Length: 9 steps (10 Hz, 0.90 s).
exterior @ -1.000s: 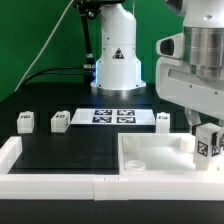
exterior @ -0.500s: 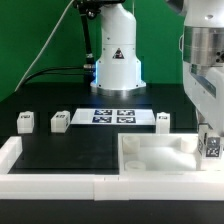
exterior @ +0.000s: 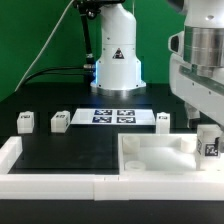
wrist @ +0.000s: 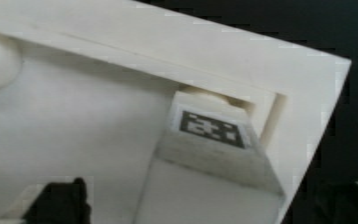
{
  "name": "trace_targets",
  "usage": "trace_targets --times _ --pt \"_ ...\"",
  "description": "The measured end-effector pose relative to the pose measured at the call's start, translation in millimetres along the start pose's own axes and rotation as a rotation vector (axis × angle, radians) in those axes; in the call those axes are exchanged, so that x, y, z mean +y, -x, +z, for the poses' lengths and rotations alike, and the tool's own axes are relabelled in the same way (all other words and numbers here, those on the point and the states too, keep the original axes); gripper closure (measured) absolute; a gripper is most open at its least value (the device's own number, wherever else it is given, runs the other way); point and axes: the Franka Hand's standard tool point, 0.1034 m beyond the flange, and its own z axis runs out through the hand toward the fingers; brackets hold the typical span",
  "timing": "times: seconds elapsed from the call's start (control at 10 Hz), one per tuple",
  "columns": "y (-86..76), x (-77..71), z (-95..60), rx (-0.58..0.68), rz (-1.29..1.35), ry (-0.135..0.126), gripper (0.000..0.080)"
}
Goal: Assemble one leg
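My gripper is at the exterior view's right, open beside a leg, a stubby white peg with a black-and-white tag. The leg stands upright in the right near corner of the white square panel. In the wrist view the leg stands at the panel's raised rim. Three more legs stand on the black table: two at the left and one at the right.
The marker board lies flat in front of the robot base. A low white wall runs along the table's front edge and turns up at the left.
The gripper opened and let go of the leg. The panel and the other legs have not moved.
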Motion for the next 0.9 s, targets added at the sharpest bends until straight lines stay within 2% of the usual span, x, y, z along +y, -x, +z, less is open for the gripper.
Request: trace_targets --times 0.3,0.5,0.9 --pt "0.9 0.5 -0.3 0.002 -0.363 0.008 0.0153" --pt "-4.6 1.2 -0.8 0.002 -0.613 0.007 0.0151" --pt "-7.7 2.1 -0.5 0.010 -0.966 0.017 0.0151"
